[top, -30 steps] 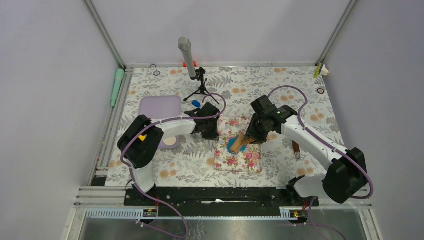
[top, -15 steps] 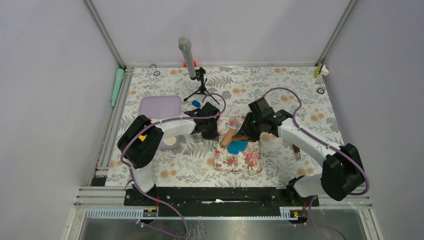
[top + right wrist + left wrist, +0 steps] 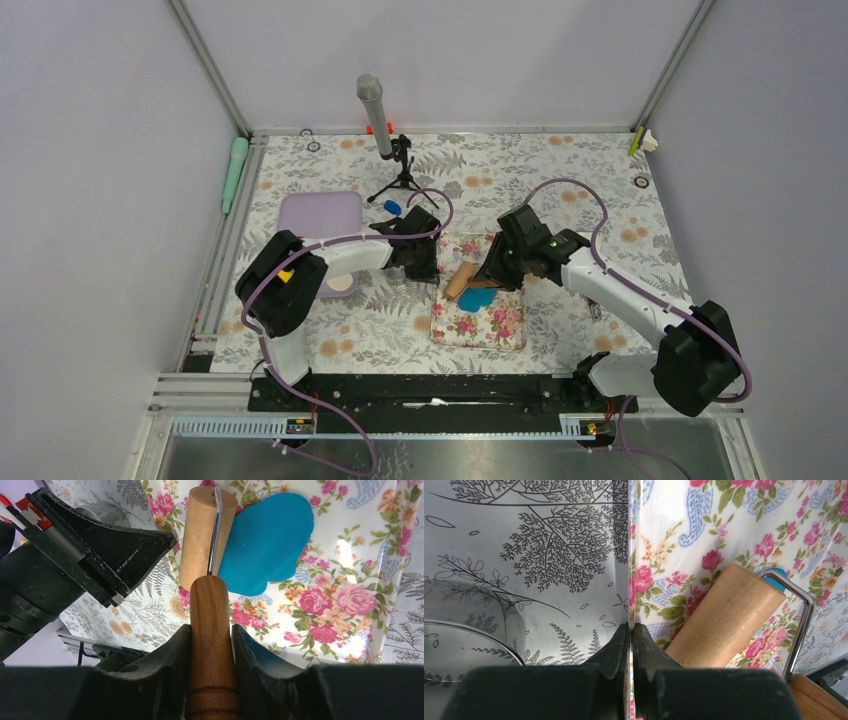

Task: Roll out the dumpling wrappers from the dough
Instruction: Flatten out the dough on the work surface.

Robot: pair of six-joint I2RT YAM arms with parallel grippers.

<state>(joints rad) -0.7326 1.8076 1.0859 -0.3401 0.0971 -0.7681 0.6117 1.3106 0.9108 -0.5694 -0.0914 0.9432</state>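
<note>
Dough flattened on mat | left gripper pinching mat edge; right gripper clamped on roller handle

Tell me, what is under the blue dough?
The flowery mat lies under the dough, its roses showing beside it. The part right beneath is covered, so anything there cannot be seen.

No readable text, label or number shows anywhere.

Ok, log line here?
left fingers: shut on mat edge | right fingers: shut on roller handle | drum: at dough edge | dough: flat, on mat
</note>
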